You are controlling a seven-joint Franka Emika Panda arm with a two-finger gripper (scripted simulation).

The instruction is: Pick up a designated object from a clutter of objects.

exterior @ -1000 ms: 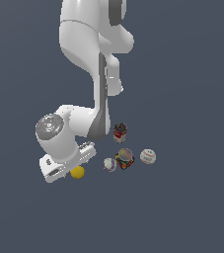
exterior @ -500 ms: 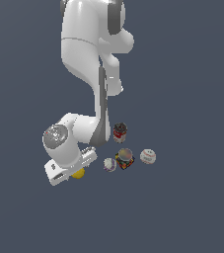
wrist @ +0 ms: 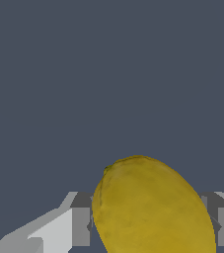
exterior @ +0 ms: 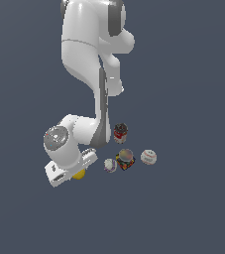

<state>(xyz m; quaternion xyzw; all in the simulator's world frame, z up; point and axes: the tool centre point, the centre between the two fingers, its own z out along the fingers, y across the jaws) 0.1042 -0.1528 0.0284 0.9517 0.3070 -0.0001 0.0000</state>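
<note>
Two fingers (wrist: 81,227) sit apart, flanking the yellow fruit (wrist: 153,207); gripper (wrist: 150,225) should close centred, squeeze gently, then lift straight.

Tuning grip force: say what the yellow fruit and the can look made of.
Yellow fruit: looks like matte, faintly mottled lemon-like rind, with no shine; firmness cannot be judged from a render. Can: probably metal under a dark red-and-white printed label, with a pale rim; too small to be sure.

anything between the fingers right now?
Yes, the yellow fruit sits between the gripper fingers, clearest in the wrist view. The exterior view shows only its edge under the hand.
</note>
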